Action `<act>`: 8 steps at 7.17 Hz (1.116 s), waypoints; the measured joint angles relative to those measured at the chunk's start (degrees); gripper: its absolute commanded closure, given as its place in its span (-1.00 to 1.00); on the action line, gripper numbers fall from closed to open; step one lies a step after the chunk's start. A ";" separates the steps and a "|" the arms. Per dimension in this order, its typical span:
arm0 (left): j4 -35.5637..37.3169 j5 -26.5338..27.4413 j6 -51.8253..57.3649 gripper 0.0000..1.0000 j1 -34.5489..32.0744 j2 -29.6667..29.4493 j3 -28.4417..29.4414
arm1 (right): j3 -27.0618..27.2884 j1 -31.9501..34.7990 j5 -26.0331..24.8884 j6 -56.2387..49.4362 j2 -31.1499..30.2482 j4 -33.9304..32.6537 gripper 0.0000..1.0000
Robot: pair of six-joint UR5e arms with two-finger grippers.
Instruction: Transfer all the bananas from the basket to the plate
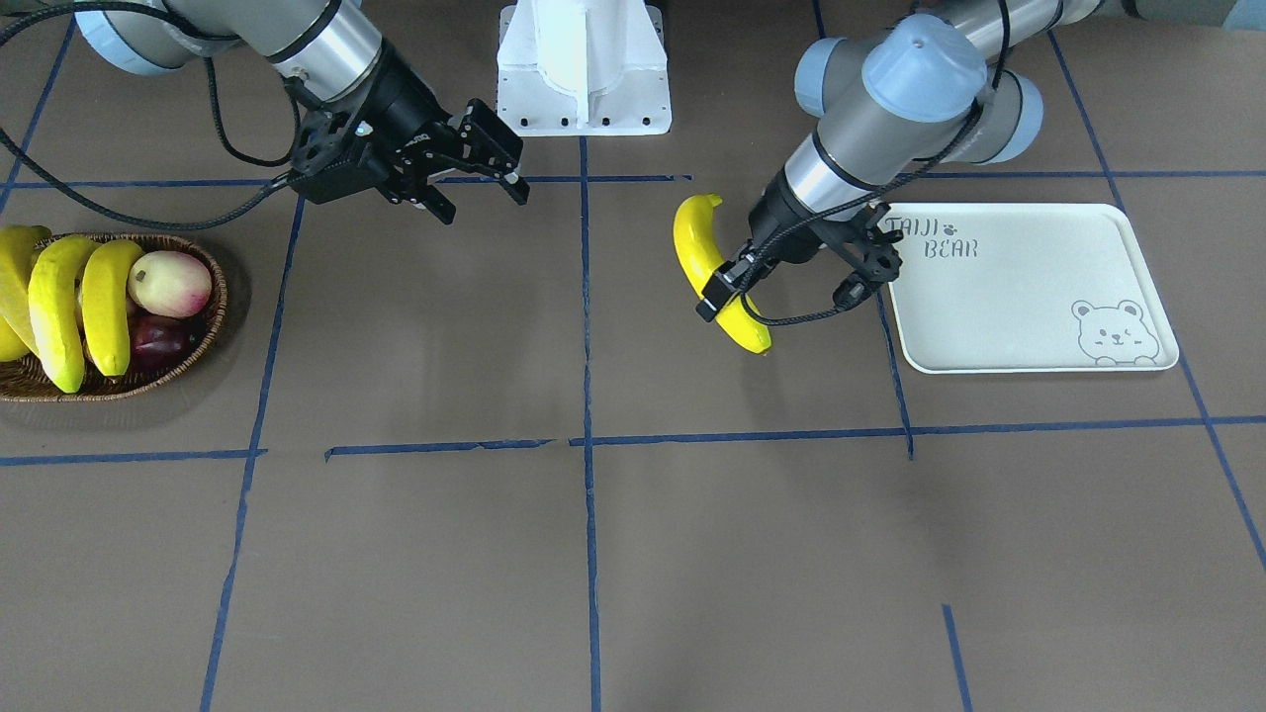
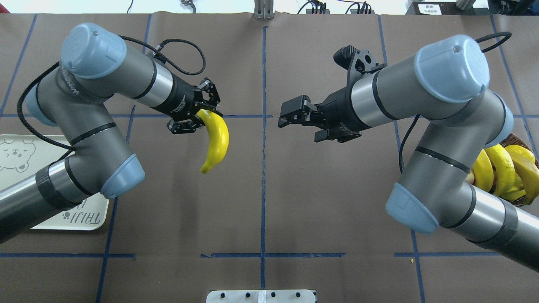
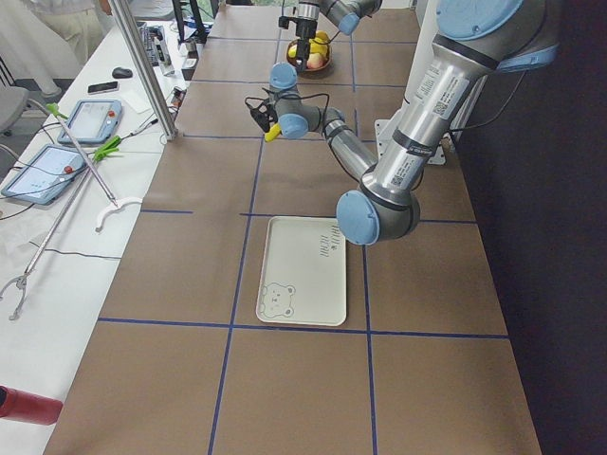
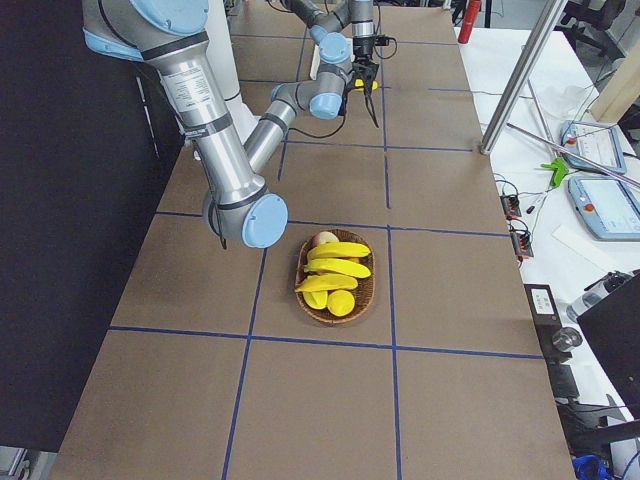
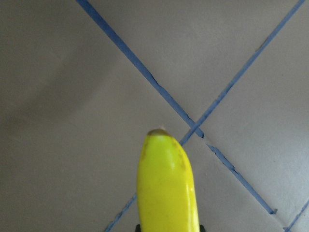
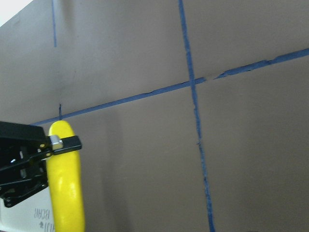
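In the overhead view my left gripper is clamped on the top end of one banana, held off the table. The plate lies at nine o'clock from it, well apart. My right gripper hangs with its fingers apart and holds nothing. The other bananas lie in the basket, at three o'clock from it.

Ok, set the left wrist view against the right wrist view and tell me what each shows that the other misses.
Only the left wrist view: the banana seen along its length to its brownish free tip, above a crossing of blue tape. Only the right wrist view: the left gripper shut across the banana near that same end, and a corner of the plate with lettering, at bottom left. Both: that banana, the brown table and the blue tape.
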 measured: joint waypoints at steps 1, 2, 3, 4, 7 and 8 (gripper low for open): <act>0.13 -0.10 3.76 1.00 -0.93 3.20 -0.38 | 0.32 1.87 0.99 -4.43 -1.73 -4.09 -0.99; 0.17 -0.16 7.08 1.00 -1.82 6.80 -1.16 | 1.11 3.70 1.77 -11.94 -3.82 -9.70 -0.99; 0.22 -0.23 10.15 1.00 -2.67 11.16 -2.83 | 2.41 5.52 2.10 -20.77 -6.05 -15.83 -0.99; 0.29 -0.26 14.14 1.00 -3.64 16.79 -5.00 | 3.85 7.68 2.19 -29.58 -8.32 -21.72 -0.99; -0.28 -0.39 30.41 1.00 -8.13 29.32 -6.28 | 5.00 17.52 2.62 -55.72 -17.92 -28.54 -0.99; -0.39 -0.43 36.41 1.00 -10.75 31.65 -5.27 | 4.25 22.02 4.64 -64.60 -21.40 -28.73 -0.99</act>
